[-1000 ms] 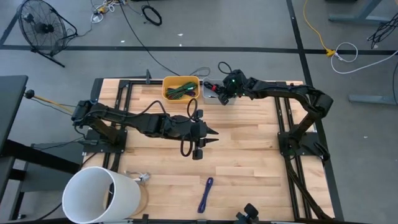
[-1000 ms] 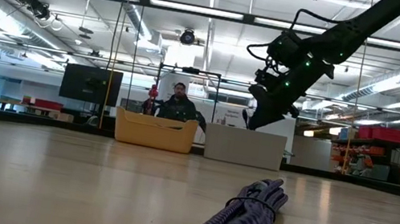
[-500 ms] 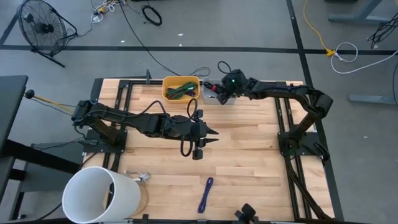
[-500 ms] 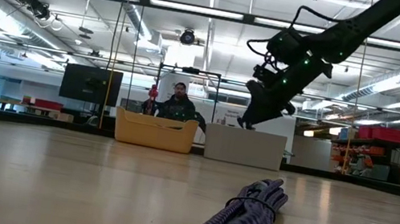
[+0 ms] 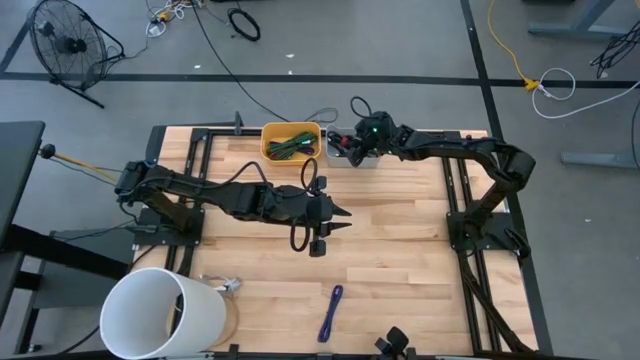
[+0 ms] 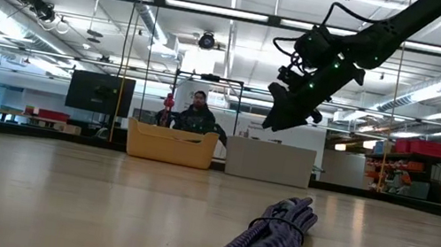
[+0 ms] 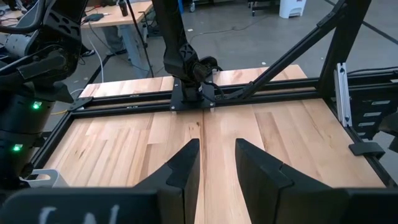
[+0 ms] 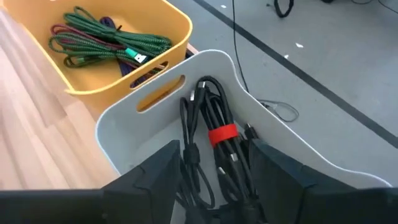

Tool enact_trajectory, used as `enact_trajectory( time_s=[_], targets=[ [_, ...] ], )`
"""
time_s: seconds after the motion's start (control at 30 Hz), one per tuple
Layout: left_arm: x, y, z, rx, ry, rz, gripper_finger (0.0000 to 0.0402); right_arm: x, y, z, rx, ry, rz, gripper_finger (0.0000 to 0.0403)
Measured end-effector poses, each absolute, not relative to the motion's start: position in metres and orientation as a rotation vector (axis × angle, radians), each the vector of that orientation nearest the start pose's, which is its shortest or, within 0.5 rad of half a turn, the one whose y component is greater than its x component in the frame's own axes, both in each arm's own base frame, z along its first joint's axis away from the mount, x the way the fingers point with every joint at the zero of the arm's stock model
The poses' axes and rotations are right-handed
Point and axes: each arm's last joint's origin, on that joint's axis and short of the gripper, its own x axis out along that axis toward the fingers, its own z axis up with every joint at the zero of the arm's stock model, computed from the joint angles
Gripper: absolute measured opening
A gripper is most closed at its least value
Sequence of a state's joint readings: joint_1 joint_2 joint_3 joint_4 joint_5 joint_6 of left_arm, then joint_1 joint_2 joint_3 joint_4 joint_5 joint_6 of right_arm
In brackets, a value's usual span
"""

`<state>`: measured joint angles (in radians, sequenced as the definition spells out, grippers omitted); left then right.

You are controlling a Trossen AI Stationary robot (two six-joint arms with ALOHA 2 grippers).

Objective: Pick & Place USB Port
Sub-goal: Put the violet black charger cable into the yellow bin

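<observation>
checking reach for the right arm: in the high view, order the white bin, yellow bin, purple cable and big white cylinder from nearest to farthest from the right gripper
1. white bin, right under the right gripper
2. yellow bin, beside it toward the left arm
3. purple cable, near table edge
4. big white cylinder, near left corner

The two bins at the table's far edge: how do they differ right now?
The yellow bin holds green braided cables; the white bin holds a black cable bundle with a red band. The right gripper hangs open over the white bin; nothing hangs over the yellow bin. Both have handle slots and stand side by side.
</observation>
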<state>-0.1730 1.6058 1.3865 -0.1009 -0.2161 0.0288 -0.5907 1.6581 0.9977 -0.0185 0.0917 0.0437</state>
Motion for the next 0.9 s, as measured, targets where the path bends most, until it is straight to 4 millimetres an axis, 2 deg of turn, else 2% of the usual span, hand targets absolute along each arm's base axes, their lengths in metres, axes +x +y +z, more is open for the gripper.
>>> enact_trajectory(
  time_s=[0.1, 0.27, 0.47, 0.53, 0.73, 0.9],
  targets=[
    [0.368, -0.058, 0.342, 0.090, 0.315, 0.038, 0.0108, 0.288, -0.195, 0.206, 0.225, 0.641, -0.638, 0.0192],
    [0.368, -0.058, 0.342, 0.090, 0.315, 0.038, 0.0108, 0.287, -0.185, 0.225, 0.242, 0.567, -0.499, 0.0191],
    [0.368, -0.058, 0.342, 0.090, 0.315, 0.038, 0.0108, 0.281, -0.177, 0.244, 0.258, 0.518, -0.470, 0.0191],
    [0.368, -0.058, 0.342, 0.090, 0.315, 0.038, 0.0108, 0.281, -0.172, 0.248, 0.290, 0.505, -0.403, 0.0191],
    [0.368, -0.058, 0.342, 0.090, 0.315, 0.038, 0.0108, 0.288, -0.146, 0.249, 0.376, 0.530, -0.076, 0.0191],
    [0.368, -0.058, 0.342, 0.091, 0.316, 0.038, 0.0108, 0.294, -0.116, 0.249, 0.419, 0.581, 0.081, 0.0191]
  ],
)
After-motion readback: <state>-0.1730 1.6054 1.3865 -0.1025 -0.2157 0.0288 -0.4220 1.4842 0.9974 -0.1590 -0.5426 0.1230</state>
